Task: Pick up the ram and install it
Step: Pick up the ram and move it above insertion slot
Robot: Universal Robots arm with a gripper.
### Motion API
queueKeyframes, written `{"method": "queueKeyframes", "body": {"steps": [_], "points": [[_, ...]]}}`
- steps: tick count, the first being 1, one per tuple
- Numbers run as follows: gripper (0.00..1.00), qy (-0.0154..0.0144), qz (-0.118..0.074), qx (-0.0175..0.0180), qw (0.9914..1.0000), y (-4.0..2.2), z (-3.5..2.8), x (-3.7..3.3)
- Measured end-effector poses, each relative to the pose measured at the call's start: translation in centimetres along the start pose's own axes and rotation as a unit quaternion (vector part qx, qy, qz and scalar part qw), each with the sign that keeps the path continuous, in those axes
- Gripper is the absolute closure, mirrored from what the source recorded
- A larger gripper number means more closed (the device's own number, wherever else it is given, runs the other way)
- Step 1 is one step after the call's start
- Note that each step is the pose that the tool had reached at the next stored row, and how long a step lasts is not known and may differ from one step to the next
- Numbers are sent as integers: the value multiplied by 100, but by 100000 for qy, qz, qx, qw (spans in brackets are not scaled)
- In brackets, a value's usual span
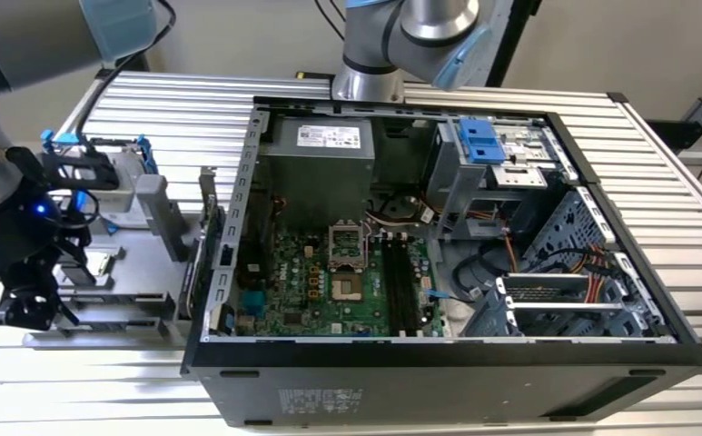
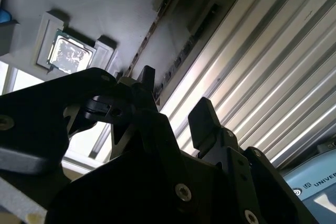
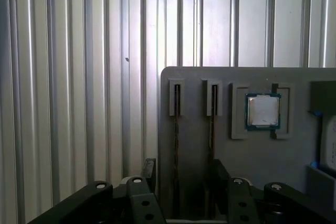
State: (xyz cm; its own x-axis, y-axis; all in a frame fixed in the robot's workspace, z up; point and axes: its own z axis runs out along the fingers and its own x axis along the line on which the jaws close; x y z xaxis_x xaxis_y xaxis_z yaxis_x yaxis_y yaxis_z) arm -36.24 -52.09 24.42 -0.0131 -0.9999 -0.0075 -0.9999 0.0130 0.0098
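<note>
Item: my end effector [image 1: 34, 304], black, two fingers. It is wide open with nothing in its grasp. In both wrist views the fingers [image 3: 149, 170] stand well apart with bare space between them. It hangs over a grey tray [image 1: 144, 245] at the exterior view's left, beside the computer case [image 1: 448, 363].

Item: ram, two thin dark sticks. The first ram stick [image 3: 176, 140] and the second ram stick [image 3: 212, 127] each stand on edge in their own narrow slot of the tray, side by side and parallel. Neither touches my fingers. In the first wrist view both run toward the gap between the fingers; I cannot tell which one I am lined up on.

Item: square silver chip [image 3: 263, 111], seated in a recess of the same tray, just beside the second ram stick.

Item: ribbed metal desk [image 3: 79, 77], carrying tray and case.

Item: motherboard [image 1: 314, 282] inside the open case, with its long black memory slots [image 1: 401, 282] unfilled.
</note>
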Motion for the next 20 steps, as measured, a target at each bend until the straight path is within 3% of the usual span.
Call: {"method": "queueKeyframes", "body": {"steps": [20], "points": [[0,13,2,-9,100000,-1,98,-12]]}}
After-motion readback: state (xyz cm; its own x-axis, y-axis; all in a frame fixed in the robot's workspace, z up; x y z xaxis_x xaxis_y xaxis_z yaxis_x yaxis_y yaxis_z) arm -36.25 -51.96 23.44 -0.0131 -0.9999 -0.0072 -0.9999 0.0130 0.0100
